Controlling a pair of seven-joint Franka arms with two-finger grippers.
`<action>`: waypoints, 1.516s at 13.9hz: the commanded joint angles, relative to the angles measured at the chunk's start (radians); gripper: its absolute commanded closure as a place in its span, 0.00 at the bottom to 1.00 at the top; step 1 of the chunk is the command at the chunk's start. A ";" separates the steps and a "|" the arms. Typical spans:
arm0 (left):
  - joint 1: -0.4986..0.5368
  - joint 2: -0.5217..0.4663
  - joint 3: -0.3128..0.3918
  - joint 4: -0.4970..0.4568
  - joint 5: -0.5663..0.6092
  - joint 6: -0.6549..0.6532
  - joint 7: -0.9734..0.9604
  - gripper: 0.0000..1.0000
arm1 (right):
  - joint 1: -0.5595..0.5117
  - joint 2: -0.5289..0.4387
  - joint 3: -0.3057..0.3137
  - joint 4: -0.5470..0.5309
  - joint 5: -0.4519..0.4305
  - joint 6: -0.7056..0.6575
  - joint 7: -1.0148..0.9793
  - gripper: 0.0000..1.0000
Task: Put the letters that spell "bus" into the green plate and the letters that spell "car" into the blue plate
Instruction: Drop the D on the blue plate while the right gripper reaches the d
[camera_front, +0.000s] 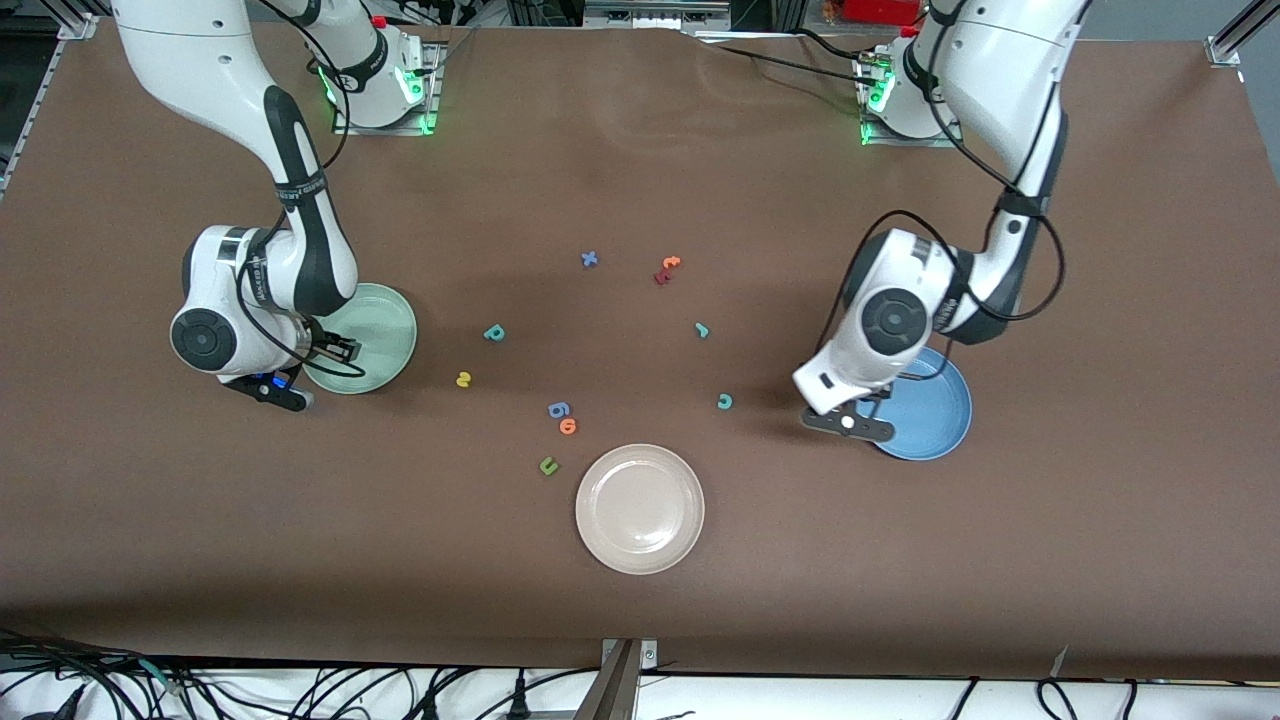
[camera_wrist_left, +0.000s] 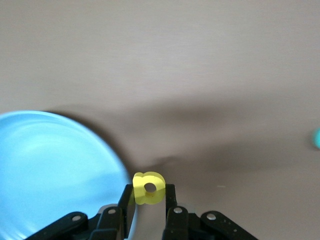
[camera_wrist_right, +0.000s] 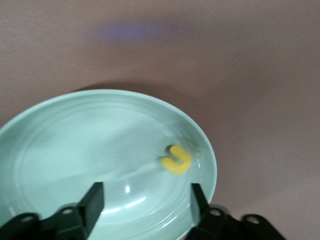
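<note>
My right gripper (camera_wrist_right: 145, 201) (camera_front: 340, 350) hangs open over the green plate (camera_wrist_right: 60, 150) (camera_front: 385, 320), nothing between its fingers. A yellow "u" (camera_wrist_right: 176, 160) shows inside that plate near its rim. My left gripper (camera_wrist_left: 148, 197) (camera_front: 878, 398) is shut on the yellow "a" (camera_wrist_left: 148, 187), over the table just beside the rim of the blue plate (camera_wrist_left: 50, 170) (camera_front: 940, 420). On the table between the plates lie the teal "b" (camera_front: 493, 332), the yellow "s" (camera_front: 463, 379), the teal "r" (camera_front: 702, 329) and the teal "c" (camera_front: 725, 401).
A cream-white plate (camera_front: 640, 508) sits nearer to the front camera, mid-table. Other letters lie around: a blue "x" (camera_front: 589, 259), a red and orange pair (camera_front: 666, 270), a blue "6" (camera_front: 558, 409), an orange "o" (camera_front: 568, 426), a dark green "u" (camera_front: 548, 465).
</note>
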 joint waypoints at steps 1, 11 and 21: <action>0.081 -0.022 -0.014 -0.019 0.026 -0.009 0.123 0.77 | 0.008 -0.051 0.004 -0.011 0.013 -0.024 0.021 0.01; 0.094 0.010 -0.057 0.027 -0.151 0.001 0.147 0.00 | 0.039 -0.085 0.268 0.024 0.031 0.078 0.631 0.02; -0.142 0.199 -0.057 0.245 -0.155 0.076 -0.163 0.00 | 0.084 -0.051 0.361 -0.183 0.031 0.478 0.866 0.04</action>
